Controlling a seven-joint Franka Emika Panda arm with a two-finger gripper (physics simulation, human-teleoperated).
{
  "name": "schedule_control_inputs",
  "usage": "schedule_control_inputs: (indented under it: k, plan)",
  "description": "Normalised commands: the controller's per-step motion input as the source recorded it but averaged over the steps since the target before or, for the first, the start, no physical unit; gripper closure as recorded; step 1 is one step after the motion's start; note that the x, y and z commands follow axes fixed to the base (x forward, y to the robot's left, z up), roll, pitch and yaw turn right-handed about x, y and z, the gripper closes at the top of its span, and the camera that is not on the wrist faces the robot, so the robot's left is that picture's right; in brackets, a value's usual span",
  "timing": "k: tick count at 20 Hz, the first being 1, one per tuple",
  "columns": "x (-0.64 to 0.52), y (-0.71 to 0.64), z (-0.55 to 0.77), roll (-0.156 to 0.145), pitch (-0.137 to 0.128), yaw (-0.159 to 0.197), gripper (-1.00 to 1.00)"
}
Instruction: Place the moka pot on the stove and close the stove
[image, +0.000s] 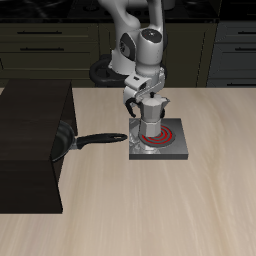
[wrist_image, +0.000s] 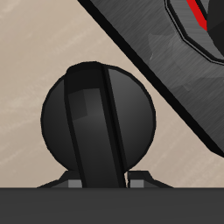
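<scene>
The silver moka pot (image: 151, 116) stands upright on the stove (image: 176, 149), over its red glowing coil (image: 162, 131). My gripper (image: 134, 110) hangs behind the pot, at the knob by the stove's back edge, and holds nothing. In the wrist view the stove's black round knob (wrist_image: 96, 118), with a raised ridge across it, fills the middle, directly under my gripper (wrist_image: 103, 182). Only the fingertips (wrist_image: 140, 180) show, standing apart. The grey stove top (wrist_image: 166, 79) and a bit of the red coil (wrist_image: 199, 12) show beyond the knob.
A black frying pan (image: 66, 141) lies against the large black box (image: 30, 140), with its handle (image: 103, 138) reaching to the stove's edge. Dark cabinets stand behind the table.
</scene>
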Motion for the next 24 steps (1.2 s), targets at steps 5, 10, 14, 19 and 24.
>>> schedule_control_inputs:
  k: [5, 10, 14, 19, 24]
  plan:
    - [0.21, 0.14, 0.19, 0.016, -0.022, -0.062, 1.00]
    - [0.09, 0.18, 0.11, 0.009, -0.020, -0.036, 1.00]
    - [0.09, 0.27, -0.02, 0.026, 0.021, -0.065, 1.00]
    - [0.01, 0.27, 0.06, 0.031, -0.004, -0.067, 1.00]
    - [0.02, 0.24, 0.07, 0.038, -0.002, -0.056, 1.00]
